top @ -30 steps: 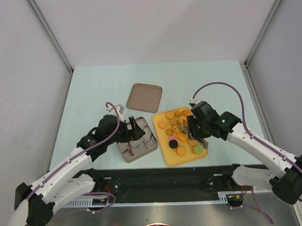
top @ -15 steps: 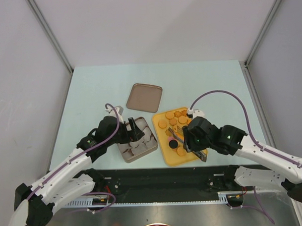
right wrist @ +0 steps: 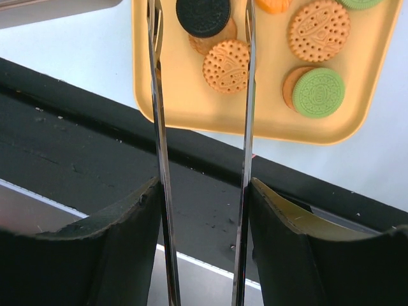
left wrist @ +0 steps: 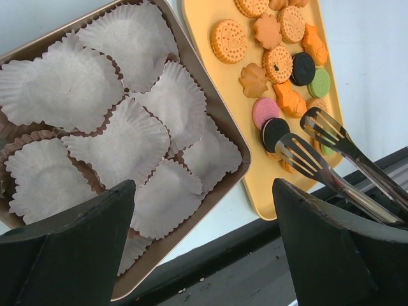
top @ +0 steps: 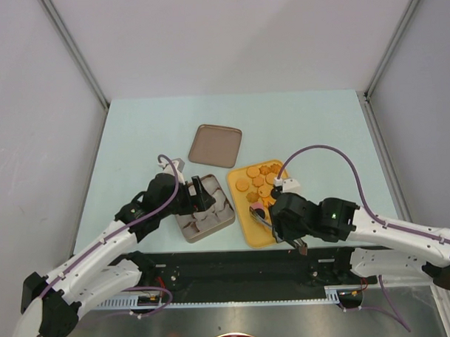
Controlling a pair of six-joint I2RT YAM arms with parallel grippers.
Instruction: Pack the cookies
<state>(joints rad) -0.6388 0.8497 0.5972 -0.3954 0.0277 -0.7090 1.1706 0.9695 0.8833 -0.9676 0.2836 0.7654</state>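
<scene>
The cookies [top: 256,184] lie on a yellow tray [top: 241,212]; most are orange-tan, with black [right wrist: 203,16], green [right wrist: 319,92] and pink [left wrist: 264,109] ones among them. My right gripper [right wrist: 203,185] is part open, holding metal tongs [right wrist: 248,127], one arm against each finger. The tong tips [left wrist: 319,153] are spread over the tray's near end, on either side of the black cookie and an orange one [right wrist: 227,65]. My left gripper [left wrist: 204,185] hangs open over the near edge of the brown tin [left wrist: 220,108], holding nothing.
White paper cups [left wrist: 127,140] fill the brown tin [top: 204,217], just left of the tray. The tin's lid [top: 215,145] lies on the table behind both. A black rail [right wrist: 95,140] runs along the table's near edge below the tray.
My right arm has swung left and nearer along the tray with the tongs, and the tong arms have spread wider. The left arm has not moved.
</scene>
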